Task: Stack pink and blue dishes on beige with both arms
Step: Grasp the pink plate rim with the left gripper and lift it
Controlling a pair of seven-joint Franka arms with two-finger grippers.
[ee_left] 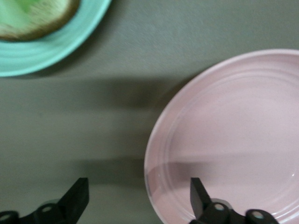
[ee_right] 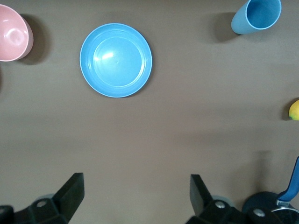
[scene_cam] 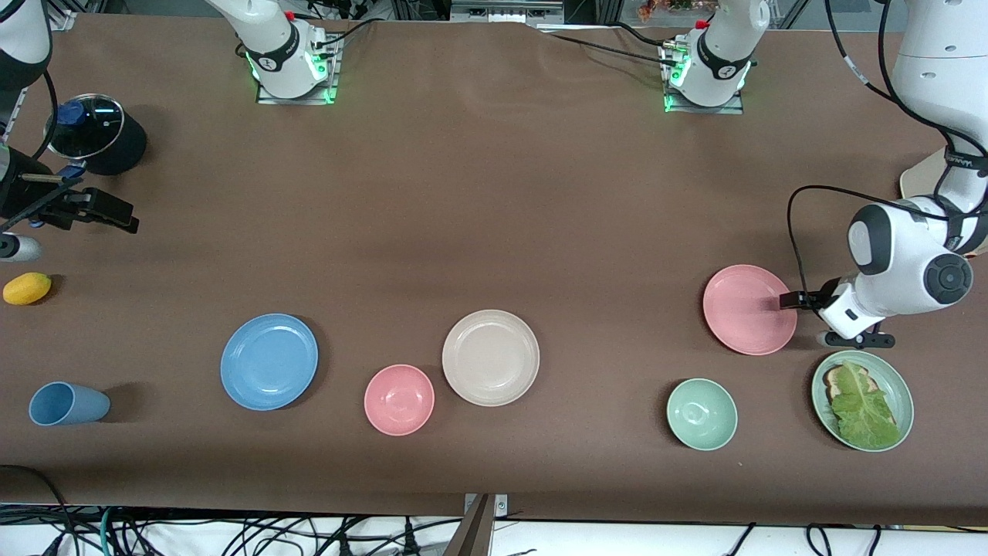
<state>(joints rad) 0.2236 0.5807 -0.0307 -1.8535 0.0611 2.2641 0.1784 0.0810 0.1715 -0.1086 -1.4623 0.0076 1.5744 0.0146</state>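
Observation:
The pink plate [scene_cam: 749,309] lies toward the left arm's end of the table. My left gripper [scene_cam: 799,309] is low at its rim and open; in the left wrist view this gripper [ee_left: 138,196] has one finger over the pink plate [ee_left: 233,140] and the other over bare table. The beige plate [scene_cam: 491,357] sits mid-table. Toward the right arm's end lies the blue plate [scene_cam: 268,361], also seen in the right wrist view [ee_right: 116,59]. My right gripper [scene_cam: 123,216] hangs open over bare table near that end [ee_right: 135,193], holding nothing.
A pink bowl [scene_cam: 399,399] sits between the blue and beige plates. A green bowl [scene_cam: 702,414] and a green plate with lettuce [scene_cam: 862,399] lie nearer the camera than the pink plate. A blue cup [scene_cam: 68,403], a lemon [scene_cam: 27,288] and a lidded pot [scene_cam: 96,135] stand by the right arm's end.

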